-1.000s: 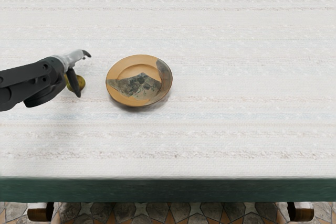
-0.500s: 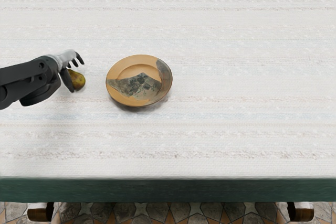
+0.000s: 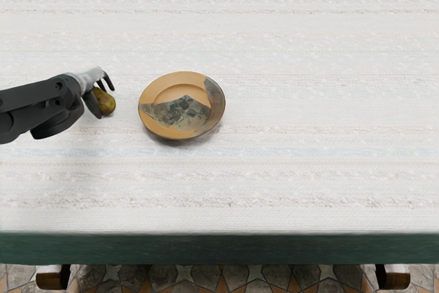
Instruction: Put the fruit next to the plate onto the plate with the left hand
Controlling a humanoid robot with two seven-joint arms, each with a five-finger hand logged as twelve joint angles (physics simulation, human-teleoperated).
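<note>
Since half a second ago, the left hand (image 3: pixel 93 88) has brought its fingers (image 3: pixel 104 84) down from a spread fan above the fruit into a curl over it. Small and yellow-brown, the fruit (image 3: pixel 105 103) lies on the pale tabletop (image 3: pixel 309 101), just left of the orange plate (image 3: pixel 159 87) and not touching it. The fingers arch over the fruit's top and the thumb reaches down its near side. They appear to be closing on it, though the small view does not confirm a firm grip. Nothing is lifted yet. Securing the grasp, carrying the fruit right and releasing it onto the plate all remain.
</note>
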